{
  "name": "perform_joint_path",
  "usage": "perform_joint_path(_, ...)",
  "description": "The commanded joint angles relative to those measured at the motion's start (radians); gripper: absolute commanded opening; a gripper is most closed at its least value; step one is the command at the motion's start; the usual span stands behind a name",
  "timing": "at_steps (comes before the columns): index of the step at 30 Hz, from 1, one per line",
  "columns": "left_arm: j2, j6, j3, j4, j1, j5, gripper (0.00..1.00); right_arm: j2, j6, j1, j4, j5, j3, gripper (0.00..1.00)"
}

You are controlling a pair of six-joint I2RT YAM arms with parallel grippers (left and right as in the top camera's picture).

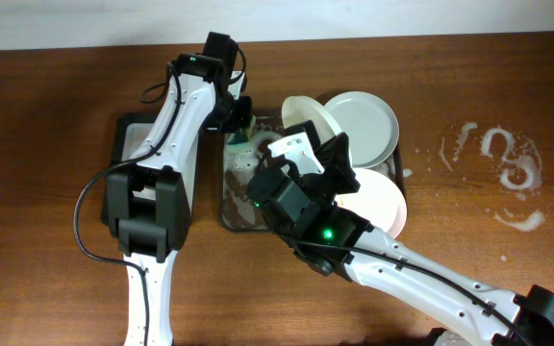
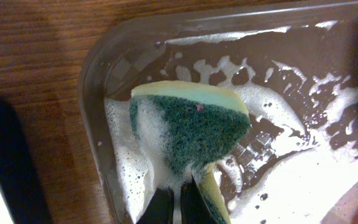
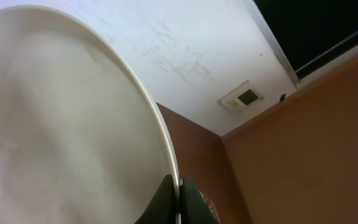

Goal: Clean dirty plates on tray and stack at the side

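Two grippers shut at the sudsy tray: sponge in the left, plate in the right.

Left gripper (image 2: 176, 202): jaws clamped on a green-and-yellow sponge (image 2: 191, 124), foam-streaked, at the far left corner of the tray (image 2: 92, 68); contact with the tray floor cannot be told. Right gripper (image 3: 179, 202): jaws pinched on the rim of a white plate (image 3: 61, 124), held tilted on edge over the tray's far side. Second plate (image 1: 368, 123): at the far right corner, overhanging the rim. Third plate (image 1: 388, 197): near right, partly under the right arm. White suds (image 2: 303, 180): on the tray floor. Smaller dark tray (image 1: 123, 135): just left, beneath the left arm. Foam smears (image 1: 503, 163): on the wooden table (image 1: 46, 115), well right.
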Motion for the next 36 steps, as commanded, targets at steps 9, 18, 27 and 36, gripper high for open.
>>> perform_joint_path(9, 0.006, -0.016, 0.01, 0.023, 0.002, 0.021, 0.01, -0.007, 0.113, 0.006, -0.059, 0.001, 0.013, 0.04)
perform_joint_path(18, 0.006, -0.016, 0.01, 0.012, 0.002, 0.021, 0.01, -0.178, 0.565, -0.04, -0.351, -0.443, 0.089, 0.04)
perform_joint_path(27, 0.006, -0.016, 0.01, 0.01, 0.002, 0.021, 0.01, -0.319, 0.569, -0.998, -0.47, -1.335, 0.113, 0.04)
perform_joint_path(36, 0.006, -0.016, 0.01, 0.011, 0.002, 0.021, 0.01, 0.119, 0.621, -1.531, -0.373, -1.534, 0.113, 0.04)
